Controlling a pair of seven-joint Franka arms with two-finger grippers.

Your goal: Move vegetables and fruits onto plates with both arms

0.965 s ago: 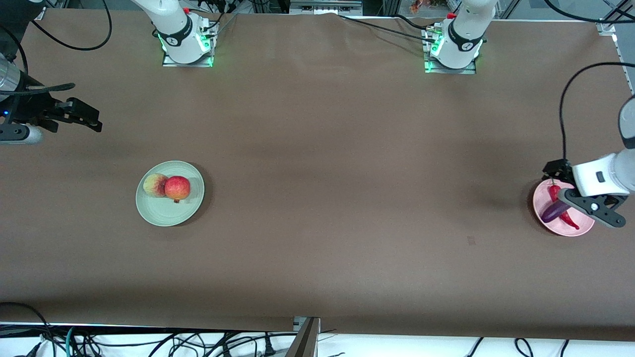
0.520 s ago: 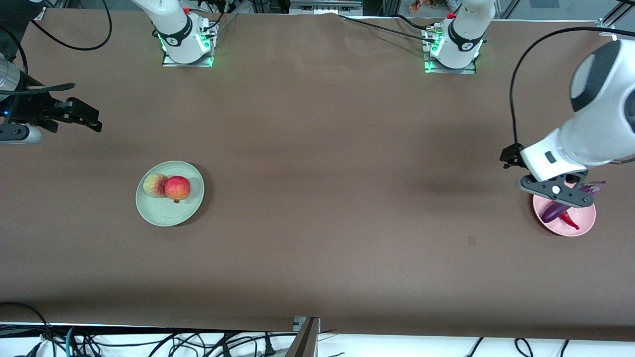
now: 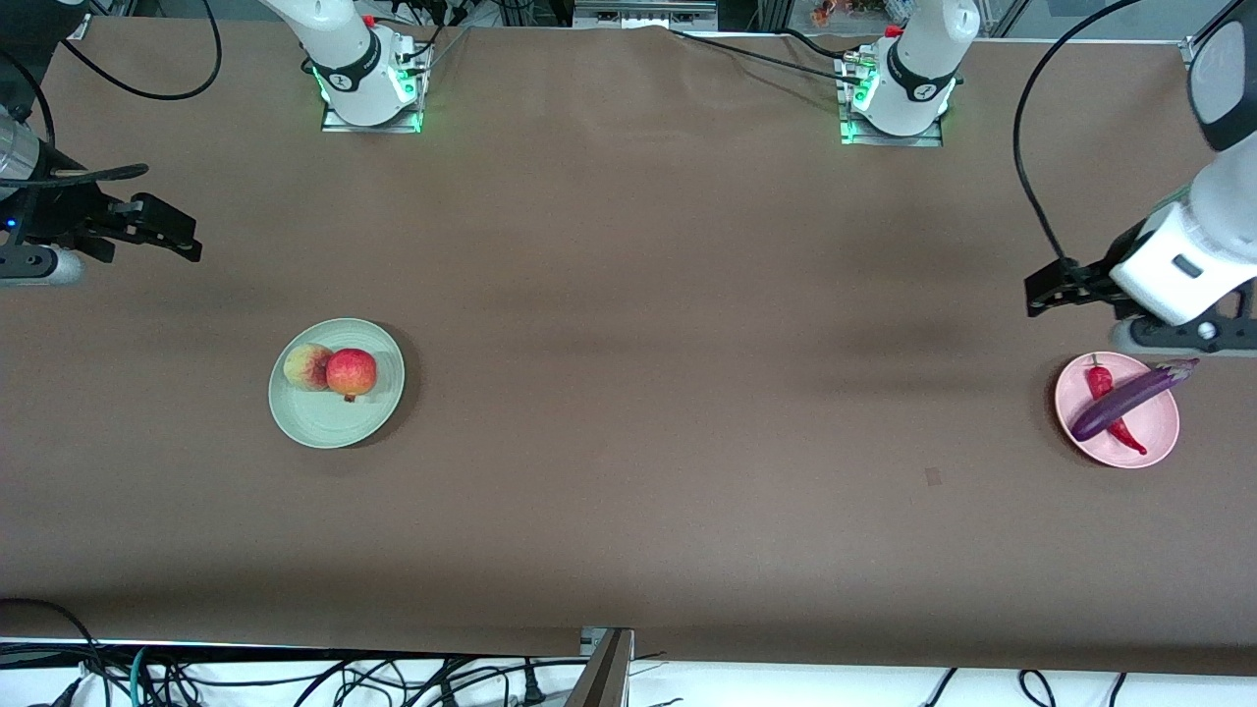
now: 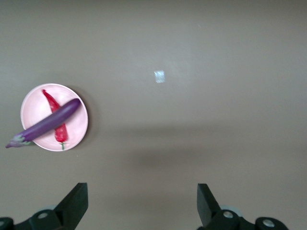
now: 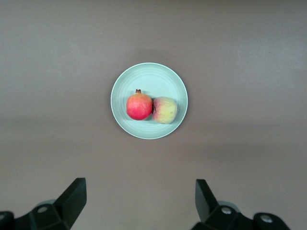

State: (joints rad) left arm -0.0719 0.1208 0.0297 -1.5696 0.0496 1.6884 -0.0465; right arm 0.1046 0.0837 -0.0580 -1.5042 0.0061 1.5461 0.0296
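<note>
Front view, lower right: the eggplant [image 3: 1127, 400] lies diagonally across the pink plate [image 3: 1149, 444], stem cap overhanging the rim, crossing the chili pepper [image 3: 1108, 407]. At centre left, the peach [image 3: 306, 366] and red fruit [image 3: 351, 372] touch on the green plate [image 3: 319, 422]; all rests on the brown table [image 3: 628, 393]. The left gripper [image 4: 143, 203] and right gripper [image 5: 139, 201] hang spread and empty, each well apart from its plate.

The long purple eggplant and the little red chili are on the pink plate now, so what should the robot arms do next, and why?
Probably just lift the left gripper away and stop. The long glossy purple eggplant lies across the thin red chili pepper on the round pink plate, the pale peach and round red fruit sit on the pale green plate, and both the left and the right gripper are open, holding nothing.
</note>
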